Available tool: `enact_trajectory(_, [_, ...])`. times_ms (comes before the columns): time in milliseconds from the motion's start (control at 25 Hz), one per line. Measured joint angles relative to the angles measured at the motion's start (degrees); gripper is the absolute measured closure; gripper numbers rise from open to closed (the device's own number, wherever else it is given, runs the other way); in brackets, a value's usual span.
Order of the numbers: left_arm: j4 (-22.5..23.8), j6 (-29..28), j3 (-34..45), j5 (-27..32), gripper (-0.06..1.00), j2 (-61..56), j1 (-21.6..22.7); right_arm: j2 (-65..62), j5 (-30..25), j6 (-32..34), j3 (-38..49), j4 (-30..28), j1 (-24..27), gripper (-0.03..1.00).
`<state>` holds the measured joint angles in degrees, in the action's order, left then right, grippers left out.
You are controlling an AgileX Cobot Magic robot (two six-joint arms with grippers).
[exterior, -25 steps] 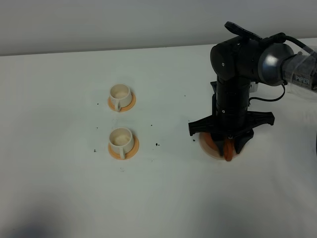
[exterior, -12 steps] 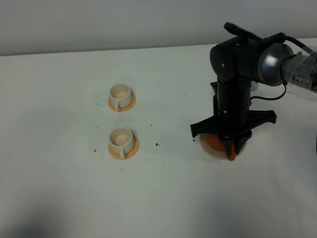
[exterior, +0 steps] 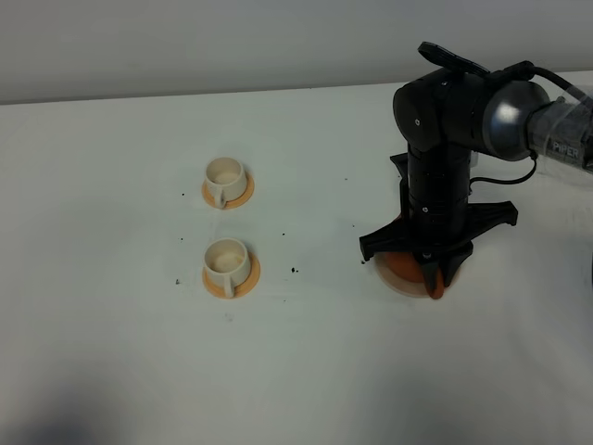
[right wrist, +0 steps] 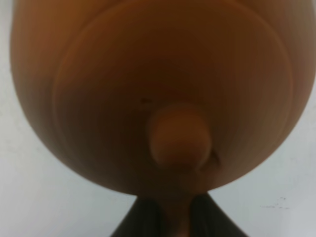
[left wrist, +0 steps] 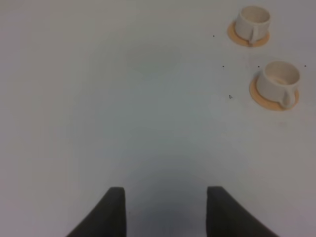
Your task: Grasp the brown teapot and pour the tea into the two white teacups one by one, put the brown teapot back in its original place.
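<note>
The brown teapot (exterior: 400, 266) sits on the pale beige coaster (exterior: 389, 281) at the right of the table. My right gripper (exterior: 434, 276) hangs straight over it, fingers closed on the loop handle (exterior: 434, 287). In the right wrist view the teapot (right wrist: 148, 84) fills the frame, with its lid knob (right wrist: 180, 136) in the middle and the gripper (right wrist: 175, 219) pinching the handle. The two white teacups (exterior: 225, 175) (exterior: 226, 259) stand on orange discs at the centre left. They also show in the left wrist view (left wrist: 253, 22) (left wrist: 279, 81). My left gripper (left wrist: 166, 210) is open and empty, far from them.
The right arm's black body (exterior: 445, 120) rises above the teapot. Small dark specks (exterior: 295, 271) lie on the white table (exterior: 306, 371) between cups and teapot. The table's far edge meets a pale wall.
My right gripper's fingers have drawn together on the teapot's handle and the gripper has shifted slightly. The teapot has turned slightly; the cups and left arm have not moved.
</note>
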<state>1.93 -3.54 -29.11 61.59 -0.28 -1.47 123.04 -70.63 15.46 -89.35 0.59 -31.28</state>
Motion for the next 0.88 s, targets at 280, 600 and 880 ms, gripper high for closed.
enact_trajectory(280, [0.0, 0.0, 0.0, 0.0, 0.55, 0.0, 0.0, -2.2, 0.67, -0.2, 0.0, -0.59, 0.0, 0.86])
enact_trajectory(600, [0.0, 0.0, 0.0, 0.0, 0.55, 0.0, 0.0, -2.96, 0.78, -0.65, 0.0, -1.3, 0.0, 0.86])
enact_trajectory(880, [0.0, 0.0, 0.0, 0.0, 0.55, 0.0, 0.0, -4.13, 0.84, -0.93, 0.0, -2.7, 0.0, 0.86])
